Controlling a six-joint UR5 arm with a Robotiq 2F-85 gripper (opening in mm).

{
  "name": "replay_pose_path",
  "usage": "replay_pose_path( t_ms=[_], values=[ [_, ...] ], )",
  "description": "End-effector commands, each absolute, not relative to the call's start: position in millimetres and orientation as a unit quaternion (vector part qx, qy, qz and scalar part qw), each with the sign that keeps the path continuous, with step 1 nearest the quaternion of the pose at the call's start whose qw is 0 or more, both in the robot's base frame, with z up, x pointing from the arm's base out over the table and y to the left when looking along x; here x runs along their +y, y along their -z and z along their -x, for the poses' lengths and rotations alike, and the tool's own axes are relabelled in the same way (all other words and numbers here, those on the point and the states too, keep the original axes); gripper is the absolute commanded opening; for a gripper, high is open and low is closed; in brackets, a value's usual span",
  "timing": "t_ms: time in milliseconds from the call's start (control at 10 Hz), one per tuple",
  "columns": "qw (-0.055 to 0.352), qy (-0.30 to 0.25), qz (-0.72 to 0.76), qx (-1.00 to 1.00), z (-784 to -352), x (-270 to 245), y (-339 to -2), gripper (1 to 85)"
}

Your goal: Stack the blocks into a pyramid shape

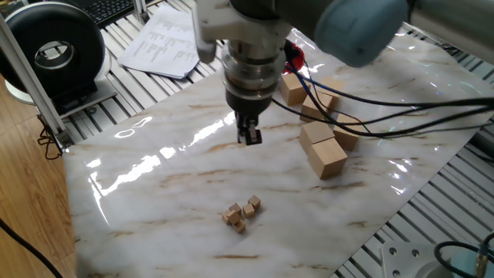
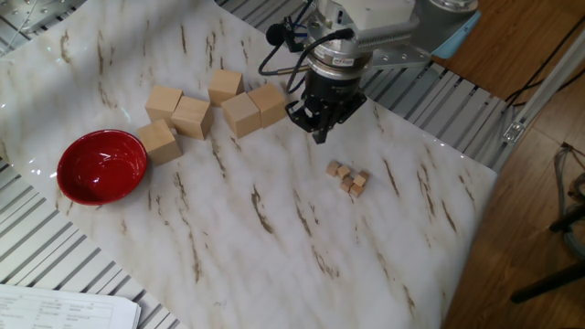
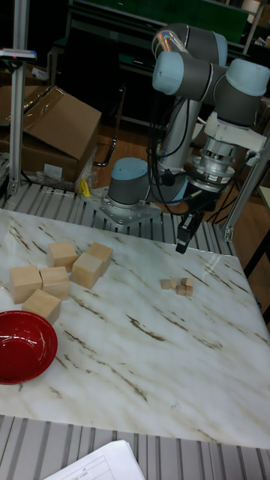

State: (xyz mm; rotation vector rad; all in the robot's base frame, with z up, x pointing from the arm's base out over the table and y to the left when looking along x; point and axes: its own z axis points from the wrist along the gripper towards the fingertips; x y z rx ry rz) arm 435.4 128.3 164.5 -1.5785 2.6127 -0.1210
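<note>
While my two-finger gripper [image 1: 250, 137] hangs above the marble-patterned white table top [image 1: 170, 185], its fingers look drawn close together with nothing between them, though none of the views is sharp enough for me to say whether they are fully shut. The five tiny light-tan wooden cubes [image 1: 241, 213] sit in a loose huddle on the marble, well apart from my fingertips and toward the table's edge; in the other fixed view they lie just below and to the right of my tool [image 2: 321, 133], [image 2: 348, 177]. They look to be touching or nearly so, and one may rest partly on a neighbour, but I cannot tell that for sure.

I judge these cubes very light and stiff, hard-faced wood that will not give under my pads. On such a glossy surface they will likely skate away at the slightest sideways nudge, and their closeness means a finger coming down beside one could knock the next. I would take an outer cube first, across two flat opposite faces, fingers opened only slightly wider than it. The large pale wooden blocks [image 1: 323, 148] and the red bowl [image 2: 101, 166] stand well clear and are not my concern.
</note>
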Motion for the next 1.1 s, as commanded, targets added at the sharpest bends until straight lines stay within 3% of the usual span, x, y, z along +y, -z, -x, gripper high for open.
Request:
replay_pose_path(
  t_ms=[0,500,1000],
  values=[
    [0.053,0.097,0.583,0.805,-444,121,-155,1.0],
    [0.090,0.082,0.648,0.752,-442,158,-138,1.0],
    [0.070,0.022,0.586,0.807,-408,158,-117,1.0]
  ],
)
